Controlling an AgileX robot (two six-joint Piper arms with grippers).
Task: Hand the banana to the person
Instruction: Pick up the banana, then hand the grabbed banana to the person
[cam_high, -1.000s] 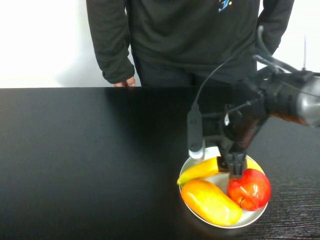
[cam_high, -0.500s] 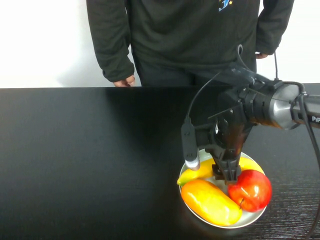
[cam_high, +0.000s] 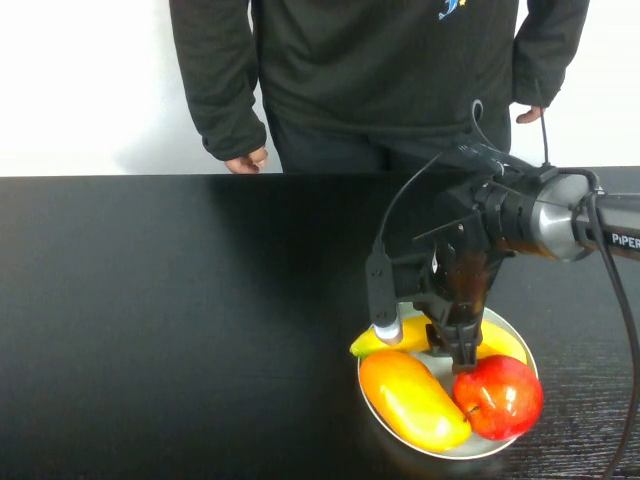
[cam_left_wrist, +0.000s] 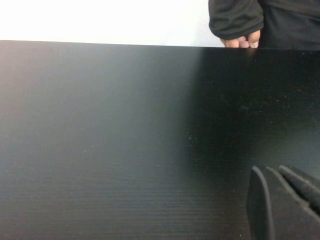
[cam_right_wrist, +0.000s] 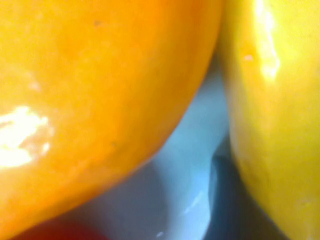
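The banana (cam_high: 405, 338) lies across the far side of a white plate (cam_high: 500, 447) at the near right of the table. My right gripper (cam_high: 455, 350) points down onto the banana's middle and is shut on it. In the right wrist view the banana (cam_right_wrist: 280, 100) fills one side, with one dark finger (cam_right_wrist: 217, 200) pressed against it. The person (cam_high: 380, 70) stands behind the table's far edge, with bare hands (cam_high: 245, 160) hanging at the sides. My left gripper (cam_left_wrist: 270, 172) is out of the high view; it is shut and empty low over bare table.
An orange-yellow mango-like fruit (cam_high: 412, 398) and a red apple (cam_high: 498, 396) share the plate, close to the gripper. The mango also fills the right wrist view (cam_right_wrist: 90, 90). The black table (cam_high: 180, 300) stretches to the left. The right arm's cable loops above the plate.
My right gripper came down and a little left onto the banana. The banana's tip has shifted slightly toward the far left, past the plate's rim.
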